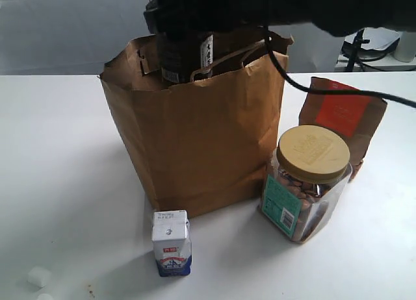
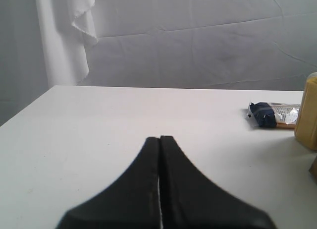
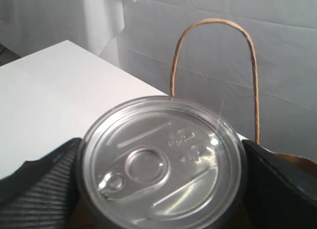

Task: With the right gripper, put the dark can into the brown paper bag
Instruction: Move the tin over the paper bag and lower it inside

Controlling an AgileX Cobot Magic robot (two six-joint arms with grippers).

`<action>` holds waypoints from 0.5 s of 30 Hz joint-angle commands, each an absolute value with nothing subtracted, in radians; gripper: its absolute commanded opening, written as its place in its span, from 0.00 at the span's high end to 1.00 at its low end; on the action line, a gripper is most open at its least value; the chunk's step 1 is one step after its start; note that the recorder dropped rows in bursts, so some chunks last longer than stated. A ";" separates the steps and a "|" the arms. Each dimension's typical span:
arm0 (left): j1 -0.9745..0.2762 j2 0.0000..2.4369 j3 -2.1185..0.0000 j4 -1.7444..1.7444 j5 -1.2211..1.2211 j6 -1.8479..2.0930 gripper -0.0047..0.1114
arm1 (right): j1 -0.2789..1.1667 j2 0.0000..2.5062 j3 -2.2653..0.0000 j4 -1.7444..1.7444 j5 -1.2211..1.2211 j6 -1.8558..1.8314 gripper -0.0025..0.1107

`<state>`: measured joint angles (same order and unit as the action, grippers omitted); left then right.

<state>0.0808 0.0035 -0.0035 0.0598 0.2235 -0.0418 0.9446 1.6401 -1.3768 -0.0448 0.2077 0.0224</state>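
The dark can (image 1: 184,56) hangs upright in the open mouth of the brown paper bag (image 1: 195,141), its lower part sunk below the wrinkled rim. My right gripper (image 1: 186,35) reaches in from above and is shut on it. In the right wrist view the can's silver pull-tab lid (image 3: 161,162) fills the space between the black fingers (image 3: 39,184), and a cord handle (image 3: 214,22) of the bag rises behind. My left gripper (image 2: 159,139) is shut and empty, low over the white table; it does not show in the exterior view.
A small milk carton (image 1: 171,243) stands in front of the bag. A clear jar with a tan lid (image 1: 305,183) and a brown pouch with an orange label (image 1: 344,115) stand to its right. A dark blue packet (image 2: 272,115) lies on the table.
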 commanded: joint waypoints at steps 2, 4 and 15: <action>0.083 0.000 0.000 0.062 0.214 -0.046 0.96 | 0.939 1.642 -1.386 -0.052 0.144 0.019 0.66; 0.083 0.000 0.000 0.062 0.214 -0.046 0.96 | 0.939 1.642 -1.386 -0.052 0.144 0.019 0.51; 0.083 0.000 0.000 0.062 0.214 -0.046 0.96 | 0.928 1.540 -1.386 -0.042 0.134 0.026 0.39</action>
<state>0.0808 0.0035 -0.0035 0.0598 0.2235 -0.0418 0.9430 1.5894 -1.3768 -0.0448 0.1983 0.0243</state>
